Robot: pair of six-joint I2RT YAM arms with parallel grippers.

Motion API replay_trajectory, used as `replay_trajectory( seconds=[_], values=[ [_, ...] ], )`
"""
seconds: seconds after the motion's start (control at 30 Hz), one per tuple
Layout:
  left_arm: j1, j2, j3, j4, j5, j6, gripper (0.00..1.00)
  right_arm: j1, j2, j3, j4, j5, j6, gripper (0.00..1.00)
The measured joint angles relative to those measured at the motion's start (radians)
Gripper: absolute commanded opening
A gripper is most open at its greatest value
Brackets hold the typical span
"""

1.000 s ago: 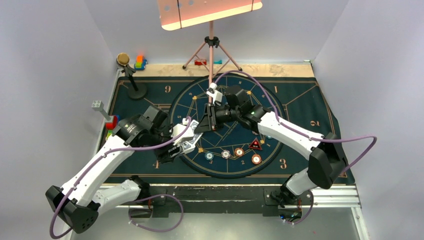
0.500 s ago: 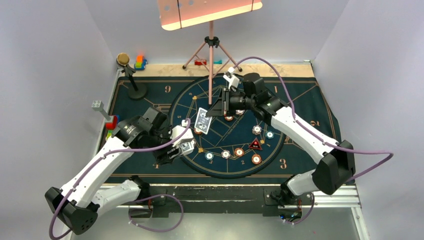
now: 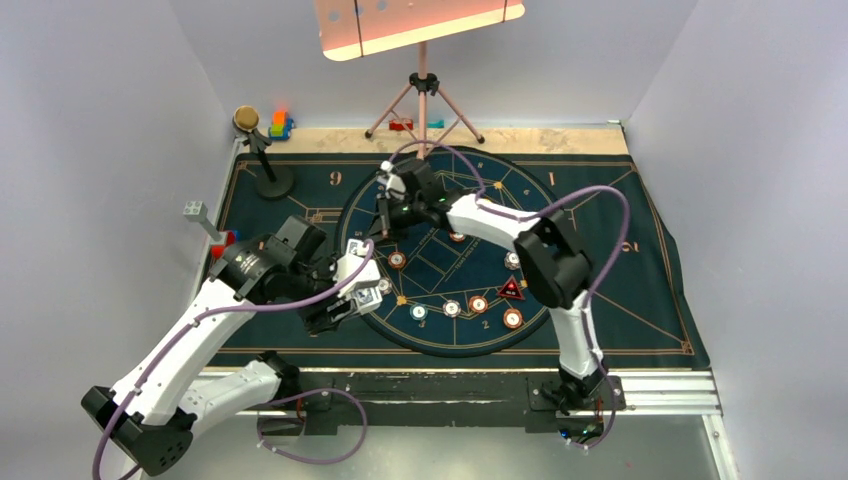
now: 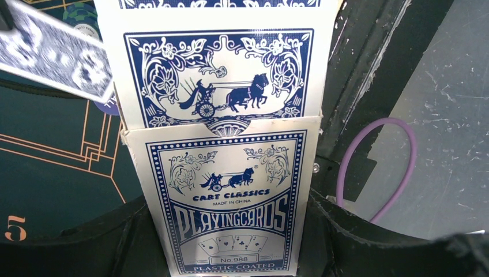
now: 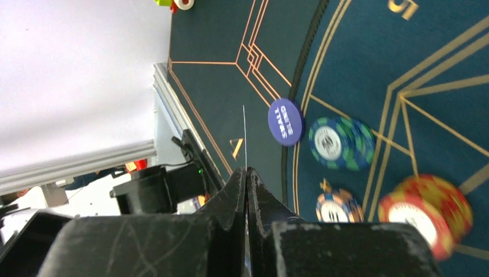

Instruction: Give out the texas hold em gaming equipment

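Note:
My left gripper (image 3: 345,302) is shut on an open blue-and-white playing card box (image 4: 225,213), with cards (image 4: 222,75) sticking out of its top, at the left rim of the round mat design. My right gripper (image 3: 384,222) is shut on a single playing card (image 5: 244,135), seen edge-on, above the mat's left side. A blurred card (image 4: 52,57) shows at the left wrist view's upper left. Poker chips lie on the circle: orange (image 3: 397,260), teal (image 3: 419,312), white (image 3: 452,308), and a dark blue one (image 5: 285,121). The red-edged triangular marker (image 3: 510,290) lies right of centre. The yellow disc is not visible.
The dark mat (image 3: 620,210) covers the table. A pink tripod stand (image 3: 422,100) stands at the back centre. A black stand with a round top (image 3: 262,150) is at the back left. Toy blocks (image 3: 280,125) and a grey block (image 3: 195,212) lie along the left edge.
My right gripper drew a card from the box, moved it toward the back, then swung down and left over the mat's left side. My left gripper kept hold of the box and shifted slightly.

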State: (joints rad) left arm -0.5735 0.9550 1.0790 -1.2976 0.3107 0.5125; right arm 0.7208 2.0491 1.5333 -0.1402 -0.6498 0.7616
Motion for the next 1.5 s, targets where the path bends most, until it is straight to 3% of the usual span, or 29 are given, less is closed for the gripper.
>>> replay_trajectory(
  seconds=[0.2,0.33,0.47,0.53,0.63,0.87,1.17,1.33,1.5],
  values=[
    [0.0,-0.005,0.0,-0.011,-0.001,0.0,0.0,0.077,0.182,0.144,0.033,0.004,0.033,0.01],
    [0.0,-0.006,0.0,-0.014,0.0,0.0,0.0,0.092,0.222,0.167,0.035,0.015,0.052,0.36],
    [0.0,-0.005,0.0,-0.013,-0.001,0.0,0.0,0.09,0.232,0.193,0.009,0.059,0.047,0.63],
    [0.0,-0.004,0.0,-0.013,-0.001,-0.001,0.0,0.09,0.227,0.201,-0.007,0.078,0.038,0.73],
    [0.0,-0.001,0.0,-0.012,-0.001,-0.001,0.0,0.086,0.202,0.201,-0.055,0.114,0.014,0.81],
    [0.0,0.01,0.0,-0.004,-0.006,-0.001,0.0,0.061,-0.039,0.127,-0.119,0.162,-0.031,0.89],
    [0.0,0.011,0.0,0.012,-0.011,-0.005,0.0,-0.008,-0.479,-0.167,-0.043,0.15,-0.045,0.94],
    [0.0,0.022,0.0,0.028,-0.017,-0.007,0.0,0.002,-0.548,-0.331,0.013,0.094,-0.011,0.95],
    [0.001,0.05,0.001,0.041,-0.028,-0.024,0.0,0.032,-0.549,-0.38,0.037,0.066,0.012,0.97]
  ],
)
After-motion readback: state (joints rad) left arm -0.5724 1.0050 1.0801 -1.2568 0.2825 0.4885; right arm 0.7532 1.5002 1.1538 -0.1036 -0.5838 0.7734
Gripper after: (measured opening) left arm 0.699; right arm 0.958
